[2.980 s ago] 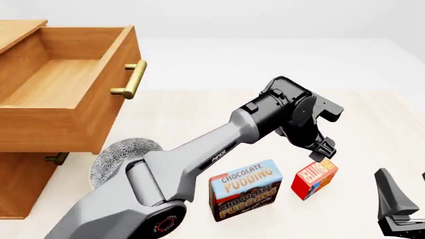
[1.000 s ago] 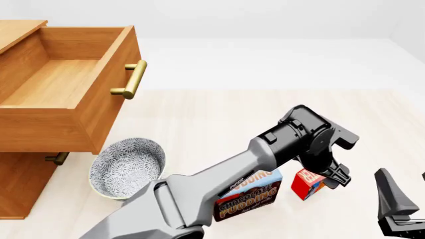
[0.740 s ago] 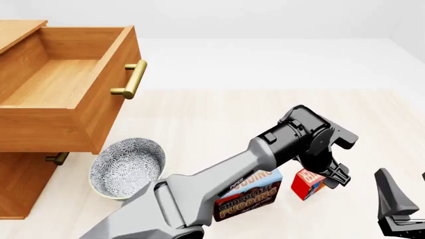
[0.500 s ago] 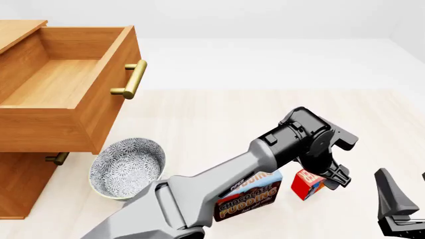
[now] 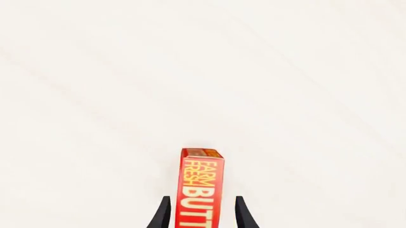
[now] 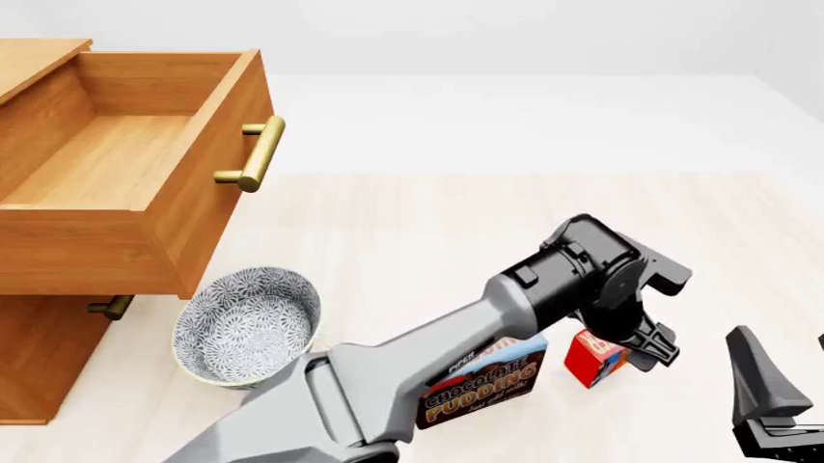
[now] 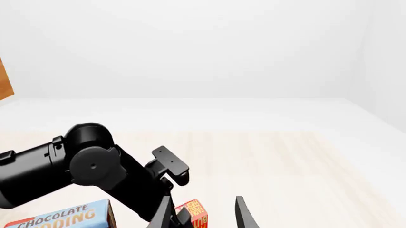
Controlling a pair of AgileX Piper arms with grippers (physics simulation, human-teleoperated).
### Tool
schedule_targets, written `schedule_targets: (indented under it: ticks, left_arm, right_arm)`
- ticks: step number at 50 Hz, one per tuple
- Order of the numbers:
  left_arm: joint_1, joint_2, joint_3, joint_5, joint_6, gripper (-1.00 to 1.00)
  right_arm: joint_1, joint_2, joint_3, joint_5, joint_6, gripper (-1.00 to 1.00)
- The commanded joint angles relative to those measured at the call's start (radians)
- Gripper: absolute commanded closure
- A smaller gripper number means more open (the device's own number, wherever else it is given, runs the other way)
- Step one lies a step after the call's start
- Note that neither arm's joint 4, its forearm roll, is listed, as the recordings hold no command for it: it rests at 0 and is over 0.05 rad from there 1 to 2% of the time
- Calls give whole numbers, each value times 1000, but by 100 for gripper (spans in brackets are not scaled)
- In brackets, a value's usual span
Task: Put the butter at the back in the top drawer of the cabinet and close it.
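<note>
The butter (image 5: 199, 187) is a small red box that stands on the table at the front right, beside the pudding box. My left gripper (image 5: 201, 216) reaches down over the butter (image 6: 593, 358), a finger on each side and a narrow gap to each face, so it is open. In the front view the left gripper (image 6: 627, 349) hides part of the box. The top drawer (image 6: 193, 207) of the cabinet (image 6: 39, 362) stands pulled out, and what shows of its inside is bare. My right gripper (image 6: 773, 415) rests open at the front right corner, holding nothing.
The blue-and-brown Chocolate Pudding box (image 6: 483, 386) stands just left of the butter, partly behind my left arm. A patterned grey bowl (image 6: 245, 323) sits below the open drawer's front. The drawer's brass handle (image 6: 258, 154) juts toward the table's middle.
My left gripper has come down from above the butter and now straddles it, sinking a little more over the last second. The butter, the drawer and the right arm have not moved.
</note>
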Motion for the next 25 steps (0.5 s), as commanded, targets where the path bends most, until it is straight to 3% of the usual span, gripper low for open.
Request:
schedule_targets:
  ticks: [1, 25]
  left_arm:
    - [-1, 7, -3, -9, -15, -100]
    - [-8, 31, -3, -37, -57, -100]
  right_arm:
    - [0, 0, 0, 0, 0, -100]
    - [0, 0, 0, 0, 0, -100]
